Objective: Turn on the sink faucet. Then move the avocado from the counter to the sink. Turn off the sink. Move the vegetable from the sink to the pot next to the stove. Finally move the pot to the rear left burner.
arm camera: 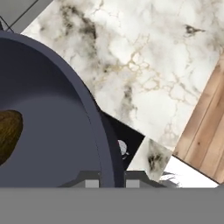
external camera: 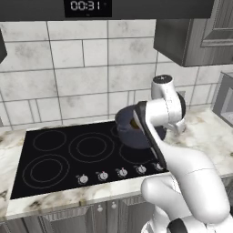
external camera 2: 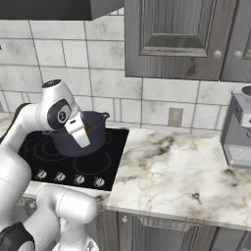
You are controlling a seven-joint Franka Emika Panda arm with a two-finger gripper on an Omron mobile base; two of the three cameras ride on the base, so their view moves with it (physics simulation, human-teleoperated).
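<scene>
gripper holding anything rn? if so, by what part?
Yes: the gripper is shut on the rim of the pot, wall between the fingertips, with the avocado inside. The pot hangs over the stove.

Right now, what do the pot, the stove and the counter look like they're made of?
Pot: probably enamelled or coated metal; uniform dark blue-grey, matte, thin rim.
Stove: likely glass-ceramic; flat glossy black with thin grey ring markings and small knobs.
Counter: marble or a marble-look slab; white with brown-grey veining, thin square-cut edge. All rendered, so the textures only suggest the materials.
</scene>
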